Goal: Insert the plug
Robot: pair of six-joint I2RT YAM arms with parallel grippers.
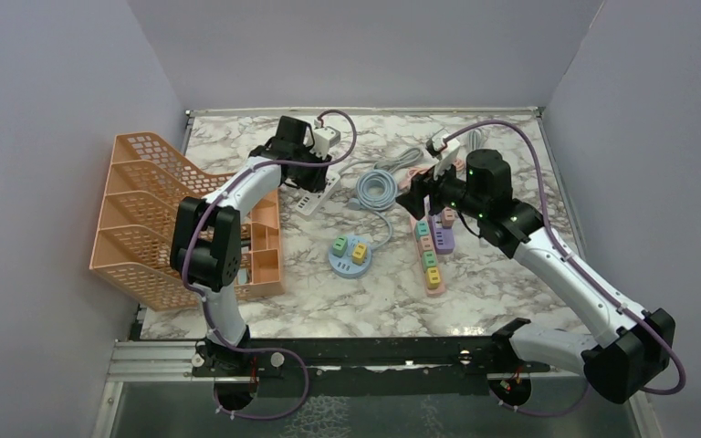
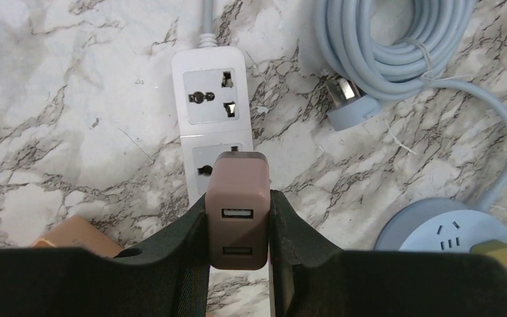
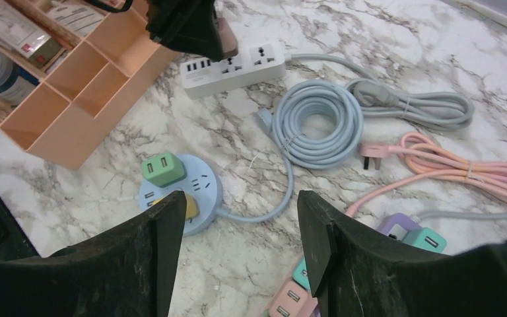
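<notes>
Quick count, left to right: one orange plastic mesh organizer (image 1: 146, 219), one white rectangular power strip (image 2: 211, 99), one round pale-blue socket hub (image 3: 206, 191) and one long pink power strip (image 1: 432, 265). So that's four socket blocks in all, with the purple one. There are four coiled leads too: a light-blue cable (image 3: 317, 125), two grey cables (image 3: 409, 105) and a pink cable (image 3: 462, 173). The hub carries two cubes, a green adapter (image 3: 163, 168) and a yellow adapter (image 1: 360, 253). The pink strip has a row of coloured cubes I can't count cleanly.

The left gripper (image 2: 239, 205) is clamped on the task's thing, a dusty-brown boxy USB charger plug (image 2: 239, 175) with two USB ports facing the wrist camera. The plug sits right over the second socket of the white strip, just beside the organizer. Can't tell whether its pins are in. The right gripper (image 3: 237, 228) hangs near the pink strip with its jaws fairly wide and nothing between them.

Everything's on a white tabletop (image 1: 475, 301) with grey marble veining, boxed in by plain pale lavender-grey walls (image 1: 55, 91) on three sides. The cables look smooth and rubbery, the gripper fingers (image 3: 138, 264) are matte black, and the organizer is a rigid perforated lattice.
</notes>
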